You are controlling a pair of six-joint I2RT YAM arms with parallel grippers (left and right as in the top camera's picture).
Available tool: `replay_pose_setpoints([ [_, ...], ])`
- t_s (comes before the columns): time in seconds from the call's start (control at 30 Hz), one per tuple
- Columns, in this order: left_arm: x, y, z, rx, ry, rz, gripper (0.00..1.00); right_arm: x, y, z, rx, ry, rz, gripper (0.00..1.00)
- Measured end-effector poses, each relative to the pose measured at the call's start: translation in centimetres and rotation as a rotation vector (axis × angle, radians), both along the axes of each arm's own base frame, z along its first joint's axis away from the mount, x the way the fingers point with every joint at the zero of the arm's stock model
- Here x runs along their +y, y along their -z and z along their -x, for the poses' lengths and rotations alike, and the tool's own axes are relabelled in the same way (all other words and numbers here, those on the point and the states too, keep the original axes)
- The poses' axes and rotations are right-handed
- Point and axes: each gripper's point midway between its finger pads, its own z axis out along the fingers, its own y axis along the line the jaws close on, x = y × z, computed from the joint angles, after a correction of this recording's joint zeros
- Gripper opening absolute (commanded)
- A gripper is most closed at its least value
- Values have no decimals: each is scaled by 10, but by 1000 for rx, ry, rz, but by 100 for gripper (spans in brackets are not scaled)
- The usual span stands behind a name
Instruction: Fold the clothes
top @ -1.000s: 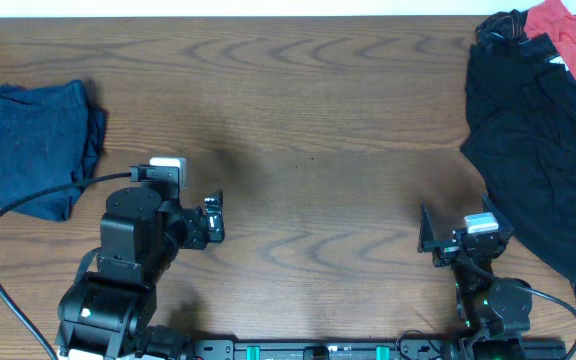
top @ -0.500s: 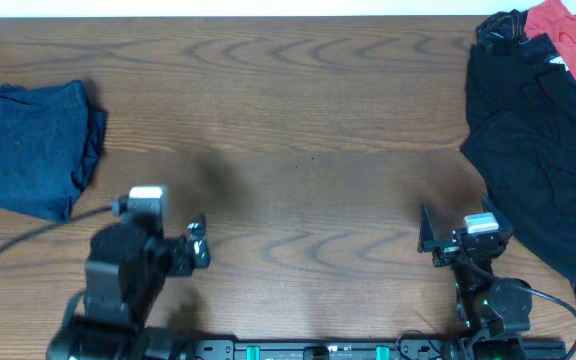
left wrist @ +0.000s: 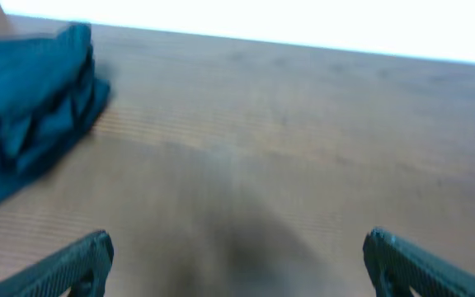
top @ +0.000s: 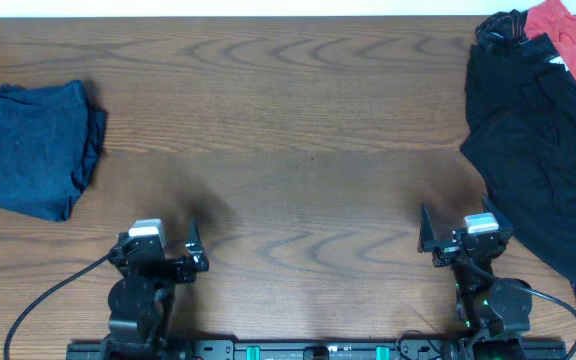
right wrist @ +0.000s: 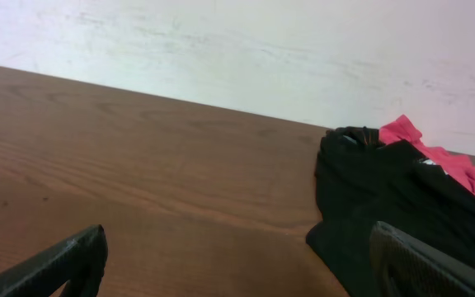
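A dark-brown wooden table (top: 308, 120) with swirling grain filled the overhead view. Behind its far edge stood a pale, faintly scuffed wall (right wrist: 262, 49).

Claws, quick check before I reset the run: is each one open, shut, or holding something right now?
Left claw: open, holding nothing.
Right claw: open, holding nothing.

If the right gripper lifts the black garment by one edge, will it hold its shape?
Probably not: the black garment lies spread in soft wrinkles, so it will likely hang limp. It overlaps the red cloth at its far corner, which might drag along.
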Motion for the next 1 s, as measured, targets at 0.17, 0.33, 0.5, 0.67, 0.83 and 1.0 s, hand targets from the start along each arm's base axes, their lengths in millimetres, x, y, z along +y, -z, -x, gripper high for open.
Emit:
replay_pose_setpoints([
  [0.17,-2,-7,-17,-129,23,-82,98,0,0,0,0,0,0,99],
  [0.33,-2,-4,-22,-157,35,-134,98,0,0,0,-1,1,0,99],
  [0.5,-3,-4,-22,-161,42,-147,98,0,0,0,-1,0,0,99],
  [0.67,-3,-9,-25,-198,46,-171,98,0,0,0,-1,0,0,99],
  [0.83,-3,-8,-27,-219,46,-186,98,0,0,0,-1,0,0,99],
  [1.0,-3,-8,-27,-219,49,-188,98,0,0,0,-1,0,0,99],
])
